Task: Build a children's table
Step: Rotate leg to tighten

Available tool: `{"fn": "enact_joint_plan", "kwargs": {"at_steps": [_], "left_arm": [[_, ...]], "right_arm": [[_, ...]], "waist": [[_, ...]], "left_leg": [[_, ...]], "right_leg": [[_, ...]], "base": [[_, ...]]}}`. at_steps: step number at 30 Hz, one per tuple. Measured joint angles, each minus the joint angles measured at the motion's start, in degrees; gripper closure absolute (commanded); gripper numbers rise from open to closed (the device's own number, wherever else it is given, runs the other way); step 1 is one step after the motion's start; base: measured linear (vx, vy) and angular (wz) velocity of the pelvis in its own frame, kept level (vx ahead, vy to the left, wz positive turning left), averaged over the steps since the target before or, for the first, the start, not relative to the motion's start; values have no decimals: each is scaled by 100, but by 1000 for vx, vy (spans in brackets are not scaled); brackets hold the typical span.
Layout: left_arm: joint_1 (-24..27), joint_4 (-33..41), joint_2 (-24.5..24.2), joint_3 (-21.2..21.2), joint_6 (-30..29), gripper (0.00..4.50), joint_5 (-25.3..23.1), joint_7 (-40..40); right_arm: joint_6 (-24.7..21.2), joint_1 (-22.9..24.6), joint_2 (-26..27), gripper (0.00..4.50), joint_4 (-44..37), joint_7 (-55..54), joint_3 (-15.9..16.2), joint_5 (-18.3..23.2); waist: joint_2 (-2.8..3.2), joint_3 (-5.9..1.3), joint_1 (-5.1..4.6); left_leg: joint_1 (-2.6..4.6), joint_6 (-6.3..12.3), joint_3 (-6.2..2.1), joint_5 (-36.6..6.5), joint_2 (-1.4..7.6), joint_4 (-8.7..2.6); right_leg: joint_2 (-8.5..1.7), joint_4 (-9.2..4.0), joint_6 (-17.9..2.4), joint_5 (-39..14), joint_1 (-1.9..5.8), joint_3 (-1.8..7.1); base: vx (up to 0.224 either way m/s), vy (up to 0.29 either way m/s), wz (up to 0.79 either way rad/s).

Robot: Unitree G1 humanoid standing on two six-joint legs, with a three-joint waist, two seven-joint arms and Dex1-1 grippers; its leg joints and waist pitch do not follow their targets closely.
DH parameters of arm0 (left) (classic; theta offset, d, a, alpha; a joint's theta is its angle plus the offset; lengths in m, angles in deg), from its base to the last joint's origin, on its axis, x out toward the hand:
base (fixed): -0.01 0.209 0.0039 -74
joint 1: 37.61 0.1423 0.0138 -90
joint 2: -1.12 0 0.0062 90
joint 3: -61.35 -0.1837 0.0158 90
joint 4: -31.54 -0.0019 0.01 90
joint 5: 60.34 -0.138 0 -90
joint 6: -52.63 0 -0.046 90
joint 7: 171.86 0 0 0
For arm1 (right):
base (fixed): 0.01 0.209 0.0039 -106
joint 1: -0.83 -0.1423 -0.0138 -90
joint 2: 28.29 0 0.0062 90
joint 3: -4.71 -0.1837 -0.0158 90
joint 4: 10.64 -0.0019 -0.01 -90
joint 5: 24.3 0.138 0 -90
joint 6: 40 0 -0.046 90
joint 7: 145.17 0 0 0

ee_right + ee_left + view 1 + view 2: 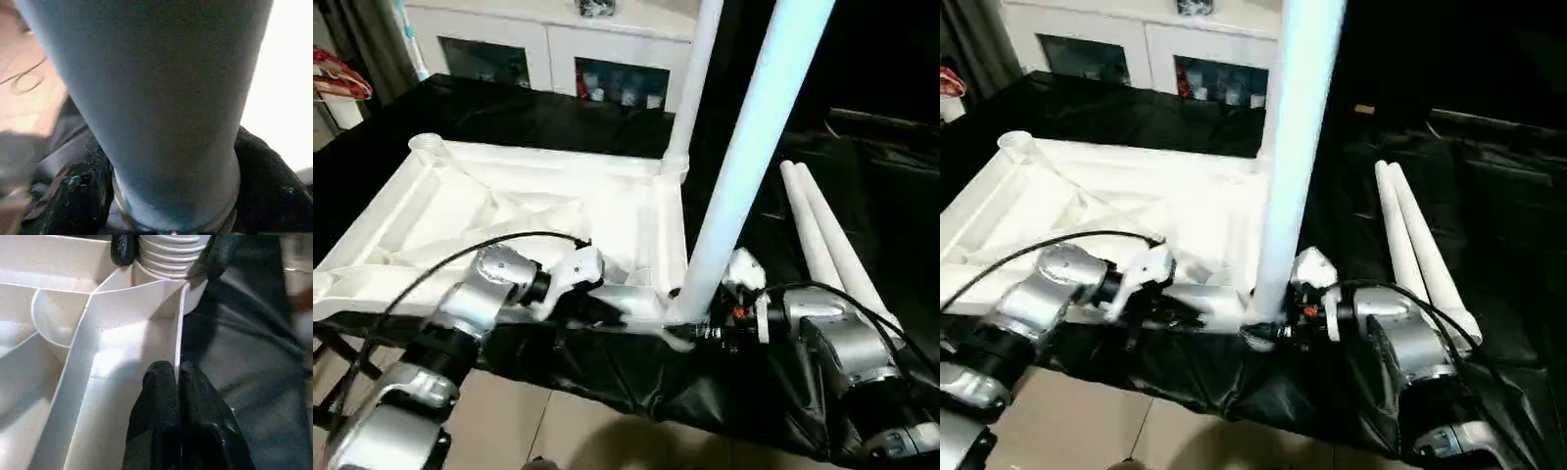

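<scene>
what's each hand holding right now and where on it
The right hand grips the upright leg at its bottom end, just above the corner socket. The left hand pinches the tabletop by its near edge wall.

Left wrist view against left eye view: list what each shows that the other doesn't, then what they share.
The left wrist view alone shows the left gripper pinching the tabletop's thin rim and the leg's threaded end at the corner socket between the right gripper's fingertips. The left eye view alone shows a second standing leg, two spare legs, the cabinet and the forearms. Both show the ribbed underside and black cloth.
</scene>
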Motion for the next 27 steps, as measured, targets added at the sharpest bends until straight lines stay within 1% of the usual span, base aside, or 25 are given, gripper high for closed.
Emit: {"fn": "enact_joint_plan", "kwargs": {"at_steps": [2,3,6,11,12,14,17,19,21,24,27], "left_arm": [[-124,-177,149,45,-113,450,-88,396],[-213,-288,266,82,-219,450,-156,700],[-424,-575,603,131,-419,450,-285,1410],[-663,-949,997,236,-563,450,-413,2266],[-738,-1064,1109,249,-565,450,-451,2509],[-790,-1128,1222,256,-566,450,-510,2737],[-807,-1128,1258,258,-566,450,-538,2796],[-813,-1128,1257,265,-561,450,-538,2796],[-810,-1128,1237,257,-506,450,-545,2773],[-778,-1127,1120,242,-354,450,-546,2616],[-680,-1004,965,243,-244,450,-544,2327]], "right_arm": [[56,-128,242,165,267,-644,-195,-96],[112,-257,439,166,507,-1186,-339,-152],[188,-584,798,167,1041,-2337,-582,-238],[333,-1056,1283,168,1709,-3888,-836,-395],[431,-1225,1430,168,1954,-4352,-928,-458],[674,-1399,1536,168,2274,-4799,-954,-620],[874,-1451,1559,168,2432,-4937,-953,-726],[891,-1483,1559,103,2467,-4933,-954,-728],[923,-1482,1558,100,2476,-4832,-954,-722],[1105,-1485,1544,60,2579,-4563,-937,-752],[1255,-1482,1481,60,2668,-4080,-884,-744]], "waist": [[-18,0,-30],[-30,4,-82],[-38,8,-143],[-36,7,-141],[-36,7,-140],[-34,6,-129],[-27,2,-124],[-22,-1,-124],[-22,-1,-125],[-21,0,-135],[-19,1,-165]], "left_leg": [[6,0,-2,0,0,1],[6,-1,-2,1,-1,1],[7,-1,-5,1,-4,1],[5,-1,-9,1,-4,-3],[3,-2,-9,1,-5,-2],[1,-3,-9,1,-5,-2],[0,-3,-9,1,-5,-4],[-1,-2,-7,2,-5,-4],[-1,-2,-5,2,-5,-3],[2,-2,-5,1,-4,-7],[3,-2,-7,1,-2,-12]], "right_leg": [[0,-1,28,-13,3,-2],[0,0,31,-13,3,-2],[0,-4,32,-13,2,-2],[0,-2,32,-6,2,-4],[0,-1,30,-1,1,-3],[0,-1,28,3,0,-3],[0,-1,5,17,0,-3],[0,-2,8,12,1,-2],[0,-4,7,11,1,0],[1,-3,6,11,0,-2],[3,-1,6,12,-2,-3]], "base": [[0,0,0],[0,0,0],[0,0,0],[0,0,0],[0,0,0],[0,0,0],[0,0,0],[0,0,0],[0,0,0],[0,0,0],[0,0,0]]}}
